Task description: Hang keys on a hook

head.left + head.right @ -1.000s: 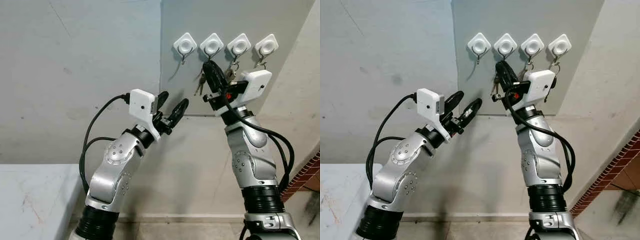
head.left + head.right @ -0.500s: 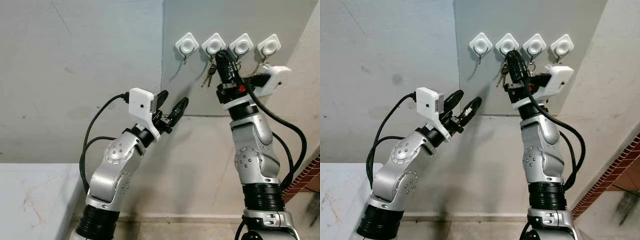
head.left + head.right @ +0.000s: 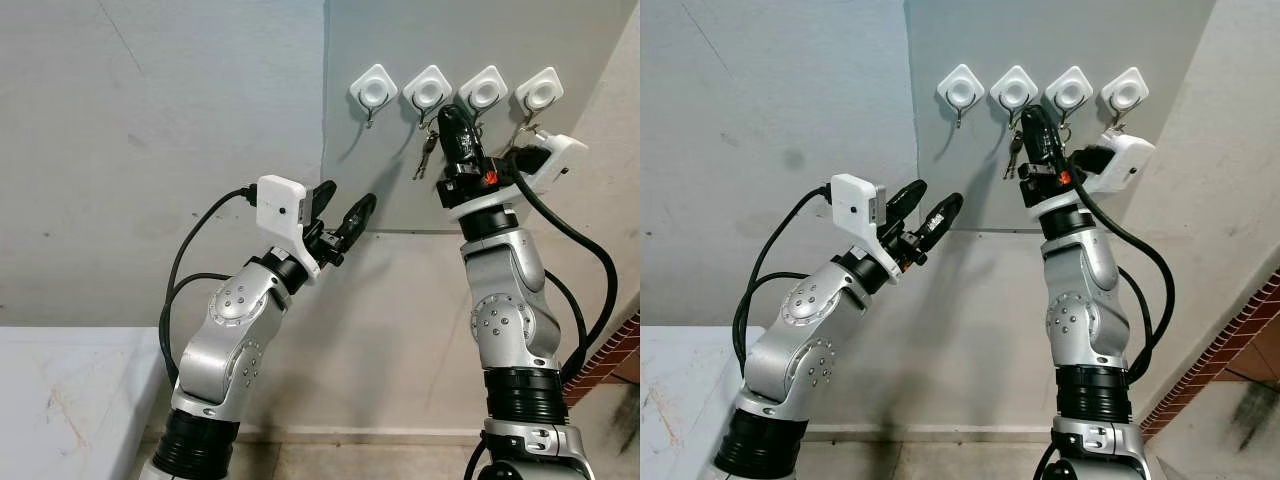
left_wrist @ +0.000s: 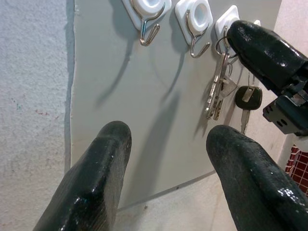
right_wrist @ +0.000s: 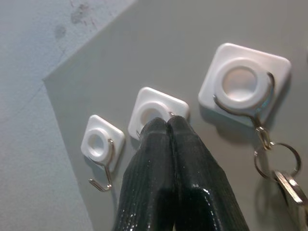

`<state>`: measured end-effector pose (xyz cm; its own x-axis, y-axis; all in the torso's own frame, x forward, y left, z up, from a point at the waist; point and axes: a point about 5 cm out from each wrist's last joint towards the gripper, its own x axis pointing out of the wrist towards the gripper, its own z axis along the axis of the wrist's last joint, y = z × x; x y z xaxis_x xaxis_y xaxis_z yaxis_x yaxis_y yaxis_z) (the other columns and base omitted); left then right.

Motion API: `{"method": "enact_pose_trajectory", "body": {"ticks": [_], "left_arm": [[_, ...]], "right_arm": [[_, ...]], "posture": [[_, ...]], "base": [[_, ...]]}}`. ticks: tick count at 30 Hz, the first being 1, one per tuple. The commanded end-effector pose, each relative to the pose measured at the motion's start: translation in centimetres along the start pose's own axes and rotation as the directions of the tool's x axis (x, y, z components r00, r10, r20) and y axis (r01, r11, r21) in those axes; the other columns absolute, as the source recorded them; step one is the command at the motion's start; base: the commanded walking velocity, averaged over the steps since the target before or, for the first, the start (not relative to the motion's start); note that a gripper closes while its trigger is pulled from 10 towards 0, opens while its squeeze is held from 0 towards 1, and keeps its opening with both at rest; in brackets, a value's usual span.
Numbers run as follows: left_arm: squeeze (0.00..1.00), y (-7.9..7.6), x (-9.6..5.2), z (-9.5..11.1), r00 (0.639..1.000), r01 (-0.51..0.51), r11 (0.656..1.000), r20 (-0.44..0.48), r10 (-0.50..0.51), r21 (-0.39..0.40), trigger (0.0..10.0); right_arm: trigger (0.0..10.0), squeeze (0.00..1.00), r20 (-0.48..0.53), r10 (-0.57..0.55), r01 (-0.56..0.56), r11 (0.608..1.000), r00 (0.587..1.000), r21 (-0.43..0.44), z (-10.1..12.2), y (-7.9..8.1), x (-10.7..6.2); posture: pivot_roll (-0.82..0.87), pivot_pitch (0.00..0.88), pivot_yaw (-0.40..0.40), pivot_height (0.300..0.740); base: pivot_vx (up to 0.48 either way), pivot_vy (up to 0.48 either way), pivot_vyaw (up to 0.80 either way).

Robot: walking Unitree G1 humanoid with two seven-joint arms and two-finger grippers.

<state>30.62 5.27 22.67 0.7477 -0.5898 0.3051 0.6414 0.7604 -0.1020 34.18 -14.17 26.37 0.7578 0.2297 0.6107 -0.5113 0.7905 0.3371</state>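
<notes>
Keys (image 3: pixel 427 155) dangle beside the right gripper (image 3: pixel 449 117), whose fingers are pressed together with the tips up at the second hook (image 3: pixel 427 93) of four on the grey wall panel (image 3: pixel 400 190); a second ago it was lower and the keys hung further left. The left gripper (image 3: pixel 343 214) hovers spread below, unchanged.

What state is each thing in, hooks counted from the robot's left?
right gripper: jaws shut on held keys, tips at hook 2
held keys: dangling, not yet hooked
hook 1: bare
hook 2: bare
hook 3: carries keys
hook 4: carries keys
left gripper: jaws open, holding nothing
</notes>
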Motion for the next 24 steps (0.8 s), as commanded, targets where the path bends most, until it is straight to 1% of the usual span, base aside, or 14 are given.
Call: {"method": "enact_pose_trajectory", "body": {"ticks": [1, 6, 8, 13, 17, 24], "left_arm": [[0.0, -0.1, 0.1, 0.8, 1.0, 0.0, 1.0, 0.025, 0.0, 0.005, 10.0], [0.0, 0.0, 0.1, 0.9, 1.0, -0.005, 1.0, 0.027, 0.005, 0.001, 10.0], [0.0, 0.0, 0.1, 0.9, 1.0, -0.007, 1.0, 0.028, 0.007, 0.0, 10.0], [0.0, -0.1, 0.1, 0.9, 1.0, -0.007, 1.0, 0.028, 0.008, -0.004, 10.0], [0.0, -0.1, 0.1, 0.9, 1.0, -0.007, 1.0, 0.027, 0.007, -0.006, 10.0], [0.0, -0.1, 0.1, 0.8, 1.0, -0.006, 1.0, 0.027, 0.006, -0.007, 10.0]], "right_arm": [[10.0, 0.0, -0.001, -0.013, 0.013, 1.0, 1.0, 0.022, -0.1, -0.1, 0.0], [10.0, 0.0, -0.015, -0.036, 0.037, 0.997, 0.999, 0.062, -0.5, -0.2, 0.0], [10.0, 0.0, -0.017, -0.012, 0.013, 0.999, 1.0, 0.034, -0.5, 0.0, 0.0], [10.0, 0.0, -0.027, 0.033, -0.031, 0.998, 0.999, 0.062, -0.7, 0.6, -0.1], [10.0, 0.0, -0.01, 0.04, -0.039, 0.996, 0.999, 0.08, -0.5, 0.8, -0.1], [10.0, 0.0, 0.008, 0.045, -0.046, 0.995, 0.999, 0.087, -0.2, 0.9, 0.1]], "posture": [[-0.03, 0.028, 0.035, 0.74], [-0.03, 0.028, 0.033, 0.74], [-0.03, 0.028, 0.033, 0.74], [-0.03, 0.028, 0.034, 0.74], [-0.03, 0.029, 0.034, 0.74], [-0.03, 0.026, 0.032, 0.74]], "base": [[0.0, 0.0, 0.0], [0.0, 0.0, 0.0], [0.0, 0.0, 0.0], [0.0, 0.0, 0.0], [0.0, 0.0, 0.0], [0.0, 0.0, 0.0]]}}
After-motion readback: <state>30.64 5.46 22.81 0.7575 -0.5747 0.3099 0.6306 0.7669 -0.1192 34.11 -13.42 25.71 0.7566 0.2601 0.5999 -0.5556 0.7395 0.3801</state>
